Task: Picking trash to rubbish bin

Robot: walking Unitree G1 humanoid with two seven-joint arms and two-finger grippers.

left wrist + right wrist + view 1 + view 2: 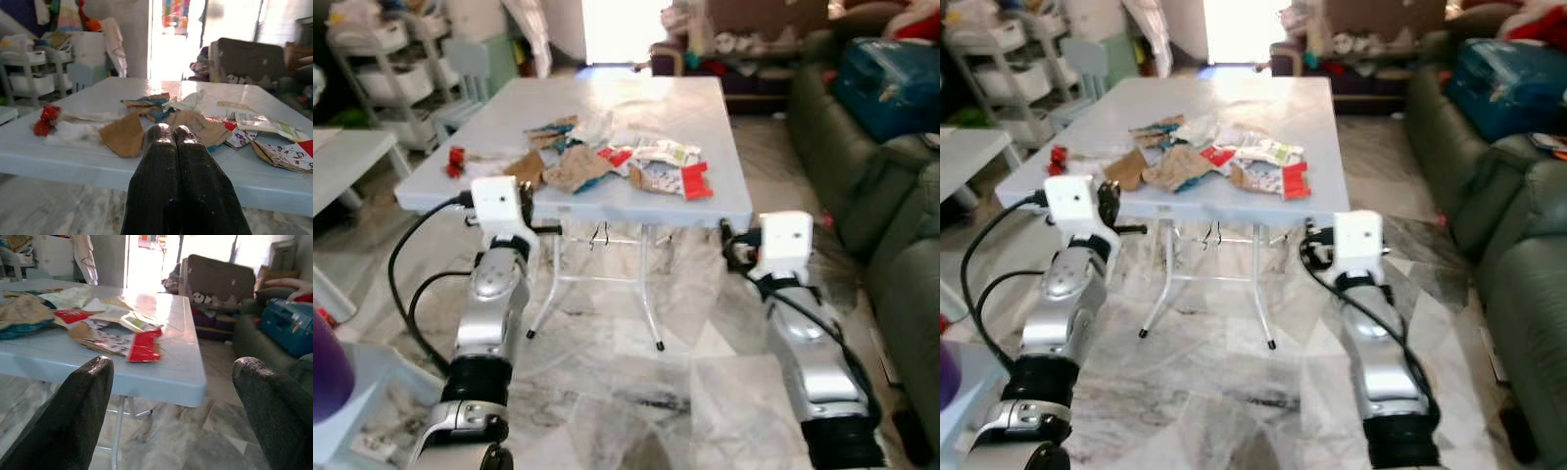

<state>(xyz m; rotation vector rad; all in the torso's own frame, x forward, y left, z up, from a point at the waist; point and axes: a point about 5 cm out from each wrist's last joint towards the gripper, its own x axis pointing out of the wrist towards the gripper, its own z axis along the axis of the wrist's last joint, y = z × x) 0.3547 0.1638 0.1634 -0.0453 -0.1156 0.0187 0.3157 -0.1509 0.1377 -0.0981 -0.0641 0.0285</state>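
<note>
2 silver arms reach up from the bottom of the head view toward a pale blue folding table (724, 201).

Left gripper (173, 134): its 2 black fingers (159, 166) are pressed together along their full length, nothing between them. It sits just short of the table's near edge, left of centre, touching no trash. In the head view it shows at centre left, at the near-left part of the table (524, 201).

Right gripper (171, 377): fingers (73, 416) spread wide, a large gap between them, nothing held. It sits above table-top height, just in front of the near-right corner of the table, at centre right of the head view.

Trash (607, 157): a loose scatter of flattened scraps across the middle of the tabletop, above the centre of the frame.
- Torn brown cardboard pieces (122, 137) nearest the left gripper.
- Crumpled white paper with a small red item (456, 160) at the table's left edge, apart from the main pile.
- Printed wrapper with a red end (144, 345) toward the near-right side.
- White, teal-blue and patterned wrappers behind these, overlapping one another.

Beyond the table: a white shelving trolley (386, 69) at upper left, a dark green sofa (881, 186) along the right edge carrying a blue bag (891, 83), and a bright doorway (622, 29) at top centre.
</note>
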